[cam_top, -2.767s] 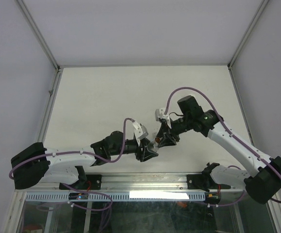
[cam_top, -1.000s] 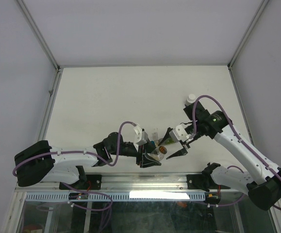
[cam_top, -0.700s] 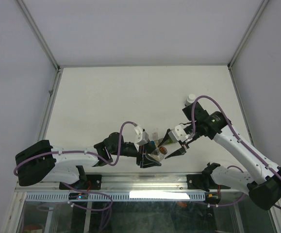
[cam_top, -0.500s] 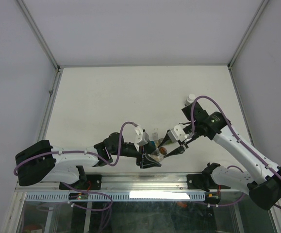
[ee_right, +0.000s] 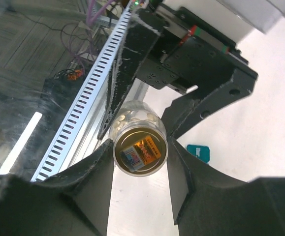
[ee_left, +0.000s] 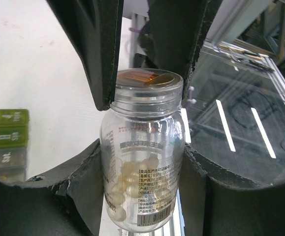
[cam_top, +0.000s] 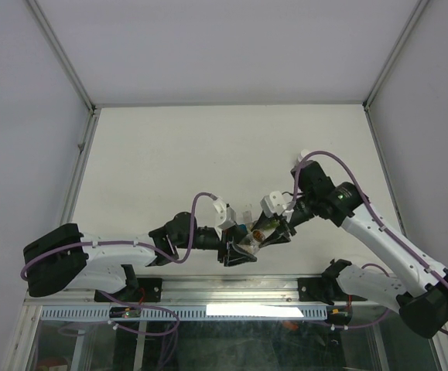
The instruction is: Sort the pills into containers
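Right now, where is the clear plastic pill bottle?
The bottle is low centre of top view, near the table's front edge; left gripper holds its body, right gripper its lid.

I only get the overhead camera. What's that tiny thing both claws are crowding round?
Observer: The left wrist camera shows a clear bottle holding pale capsules, pinched by the left claw.
Operator: And the other arm?
Observer: Its wrist camera looks straight down on the bottle's gold-centred lid; the fingers of the right claw stand either side of it.
Operator: Where will the pills go?
Observer: The left wrist camera catches a strip of small translucent boxes, olive green and grey, lying on the white table.
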